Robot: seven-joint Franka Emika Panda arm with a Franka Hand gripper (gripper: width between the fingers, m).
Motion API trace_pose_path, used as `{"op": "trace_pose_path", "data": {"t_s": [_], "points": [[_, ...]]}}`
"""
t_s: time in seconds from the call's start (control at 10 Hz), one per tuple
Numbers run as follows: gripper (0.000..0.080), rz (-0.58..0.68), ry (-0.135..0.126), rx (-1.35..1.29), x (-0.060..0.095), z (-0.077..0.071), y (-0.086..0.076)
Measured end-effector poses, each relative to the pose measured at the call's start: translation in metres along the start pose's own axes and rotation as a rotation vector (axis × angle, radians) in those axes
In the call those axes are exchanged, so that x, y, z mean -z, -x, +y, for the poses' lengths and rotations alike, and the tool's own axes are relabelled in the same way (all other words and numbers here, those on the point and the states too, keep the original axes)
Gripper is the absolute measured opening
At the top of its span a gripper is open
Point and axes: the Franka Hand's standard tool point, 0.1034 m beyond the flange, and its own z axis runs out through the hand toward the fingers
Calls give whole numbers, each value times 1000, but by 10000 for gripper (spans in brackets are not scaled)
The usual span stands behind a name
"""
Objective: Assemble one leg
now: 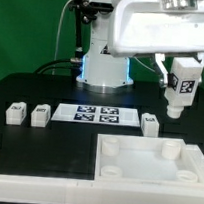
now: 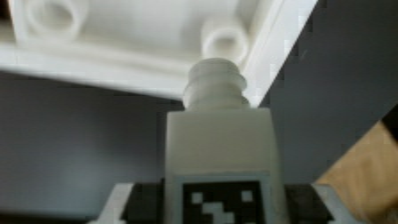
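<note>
upper right of the exterior view: the fingers (image 2: 125, 203) are clamped on the leg (image 1: 179, 92), held in the air above the white tray part (image 1: 150, 159) on the desk (image 1: 46, 150). the leg looks light, rigid and probably smooth; its flat tagged sides suit gripping.

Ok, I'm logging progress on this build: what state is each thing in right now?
gripper: shut on the held leg.
held leg: in the air, peg down, over the square part's corner, not seated.
square part: flat on the table, visible sockets empty.
spare legs: three, resting on the table.
marker board: flat on the table.
</note>
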Motion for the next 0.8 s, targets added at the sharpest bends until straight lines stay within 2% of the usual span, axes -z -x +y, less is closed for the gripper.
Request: {"op": "trace_pose_path", "data": {"t_s": [0.1,0.2,0.3,0.4,0.5,0.6,0.8], "points": [[287,127,44,7,4,10,-2],[287,103,38,8,-8,10,17],[287,25,15,8,-12,7,22],[287,53,24,9,-7,9,16],[287,37,17,7,-13,5,23],[287,11,-5,7,-22,-8,28],[287,15,-24,16,-38,-22,21]]}}
